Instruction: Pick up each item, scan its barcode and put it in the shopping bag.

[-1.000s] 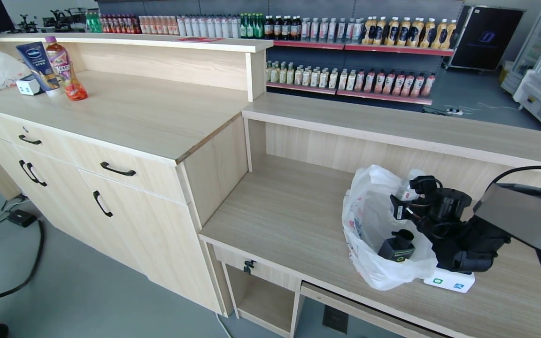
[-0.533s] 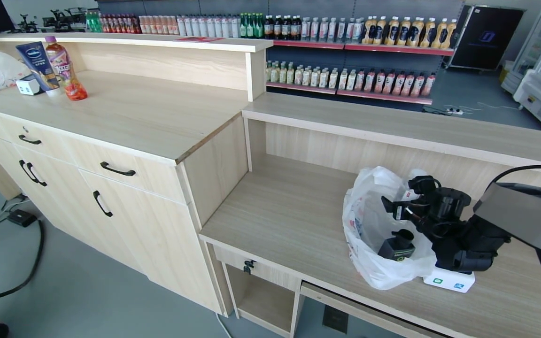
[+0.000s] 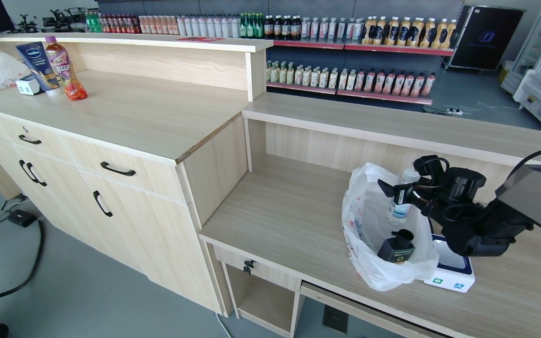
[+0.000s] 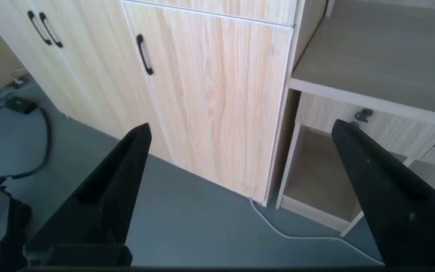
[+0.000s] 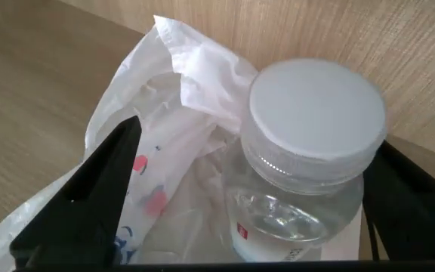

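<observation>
Your right pincer (image 3: 399, 174), lifted since a second ago, hangs wide open over the white-capped clear bottle (image 3: 399, 205), which stands upright in the shopping bag (image 3: 362, 225) at centre right, label too small to read. A dark bottle (image 3: 396, 248) sits lower in the bag, a white box (image 3: 453, 280) just beside it; bare table (image 3: 289, 211) opens leftward. Your left pincer (image 4: 240, 132) gapes empty above the floor (image 4: 202, 219).
</observation>
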Controlling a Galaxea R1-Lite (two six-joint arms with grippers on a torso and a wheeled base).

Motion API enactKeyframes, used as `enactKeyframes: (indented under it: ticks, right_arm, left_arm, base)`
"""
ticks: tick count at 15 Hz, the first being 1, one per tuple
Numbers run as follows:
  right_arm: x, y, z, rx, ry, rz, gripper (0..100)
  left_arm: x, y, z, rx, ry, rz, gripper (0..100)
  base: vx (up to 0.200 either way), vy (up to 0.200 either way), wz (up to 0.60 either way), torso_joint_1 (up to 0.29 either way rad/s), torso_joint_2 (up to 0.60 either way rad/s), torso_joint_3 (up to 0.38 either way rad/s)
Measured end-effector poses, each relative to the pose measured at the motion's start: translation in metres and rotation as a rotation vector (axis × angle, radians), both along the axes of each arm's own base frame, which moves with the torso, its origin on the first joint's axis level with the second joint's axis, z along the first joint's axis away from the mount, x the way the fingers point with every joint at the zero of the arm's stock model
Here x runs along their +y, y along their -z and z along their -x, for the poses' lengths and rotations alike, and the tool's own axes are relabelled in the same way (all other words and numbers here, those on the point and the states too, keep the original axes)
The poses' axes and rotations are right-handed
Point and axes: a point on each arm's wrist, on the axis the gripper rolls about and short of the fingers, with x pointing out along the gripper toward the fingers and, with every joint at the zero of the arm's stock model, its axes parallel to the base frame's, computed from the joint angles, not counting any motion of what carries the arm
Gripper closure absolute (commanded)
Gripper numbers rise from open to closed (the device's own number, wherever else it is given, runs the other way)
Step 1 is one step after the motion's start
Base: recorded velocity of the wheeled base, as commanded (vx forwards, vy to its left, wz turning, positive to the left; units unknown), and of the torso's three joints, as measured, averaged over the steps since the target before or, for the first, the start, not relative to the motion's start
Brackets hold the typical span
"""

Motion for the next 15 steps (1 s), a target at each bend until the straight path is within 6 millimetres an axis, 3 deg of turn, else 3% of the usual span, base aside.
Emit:
enactKeyframes:
  ticks: [10,12,15]
  right_arm:
    - [0.001,-0.059,0.024,-0.064,-0.038,0.055,0]
    - [0.004,-0.079,0.044,-0.055,-0.046,0.086,0]
    - [0.007,-0.112,0.093,-0.060,-0.054,0.137,0]
  left_arm:
    - [0.000,0.000,0.000,0.000,0.000,0.000,0]
    - [0.000,0.000,0.000,0.000,0.000,0.000,0]
    - [0.000,0.000,0.000,0.000,0.000,0.000,0]
  base:
    - [0.000,0.000,0.00,0.000,0.00,0.000]
    - [0.000,0.000,0.00,0.000,0.00,0.000]
    - [0.000,0.000,0.00,0.000,0.00,0.000]
